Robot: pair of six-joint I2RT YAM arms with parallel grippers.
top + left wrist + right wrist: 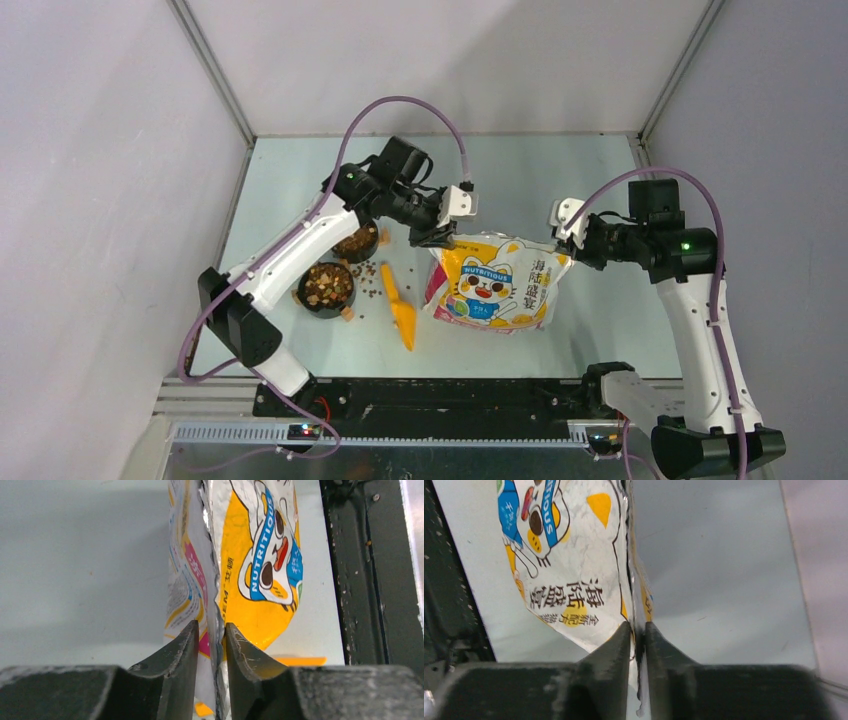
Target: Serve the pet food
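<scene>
The pet food [326,284] is brown kibble that fills a black bowl [309,304] at the left. More fills a second bowl [357,243], half hidden under the left arm, and loose pellets [366,270] lie beside them. The printed cat bag [497,282] lies in the middle. My left gripper [437,238] is shut on the bag's far left corner; the left wrist view shows its jaws [212,630] pinching the bag's edge [250,555]. My right gripper [566,243] is shut on the far right corner, with its jaws [638,627] clamped on the bag's seam [574,570].
An orange scoop [400,308] lies on the table between the bowls and the bag, and it shows in the left wrist view [300,660]. A black rail [450,395] runs along the near edge. Grey walls close in the table at the back and sides.
</scene>
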